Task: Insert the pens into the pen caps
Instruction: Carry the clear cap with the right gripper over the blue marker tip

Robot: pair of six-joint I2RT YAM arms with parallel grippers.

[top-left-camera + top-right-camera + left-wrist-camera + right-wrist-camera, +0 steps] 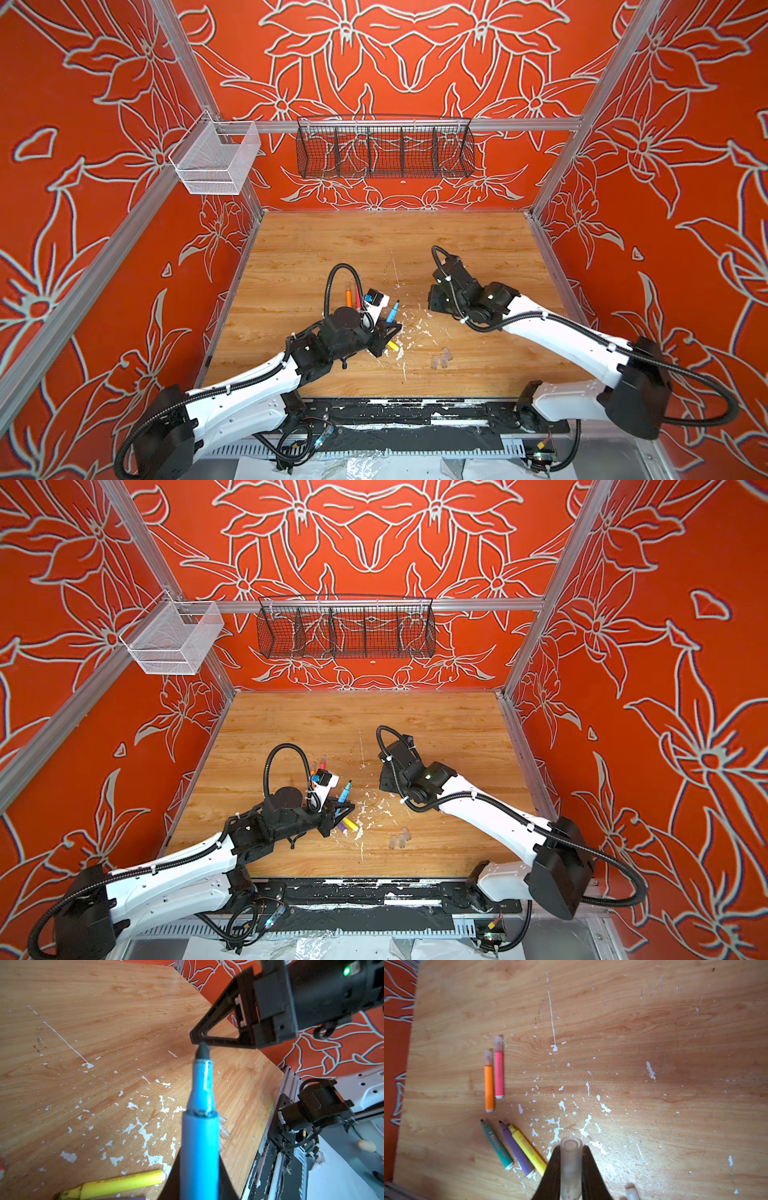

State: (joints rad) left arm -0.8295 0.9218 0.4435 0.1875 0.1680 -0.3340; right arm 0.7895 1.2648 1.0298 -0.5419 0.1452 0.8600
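Observation:
My left gripper (pixel 386 326) (pixel 199 1180) is shut on the blue pen (pixel 392 312) (pixel 199 1136), whose dark tip points at the right gripper's fingertips (pixel 194 1035). My right gripper (pixel 436 297) (pixel 571 1148) is shut on a translucent pen cap (pixel 571 1159), held above the table. The orange pen (pixel 489 1088) and pink-red pen (pixel 499 1074) lie side by side with caps on. The green pen (pixel 497 1146), purple pen (pixel 517 1150) and yellow pen (pixel 528 1150) lie uncapped. Loose pen caps (pixel 440 359) (pixel 399 839) rest near the table's front.
White paint-like flecks (pixel 415 328) are scattered over the wooden table (pixel 374 249). On the back wall hangs a black wire basket (pixel 384 151), with a white mesh basket (pixel 216 160) on the left rail. A black rail (pixel 415 411) runs along the front edge.

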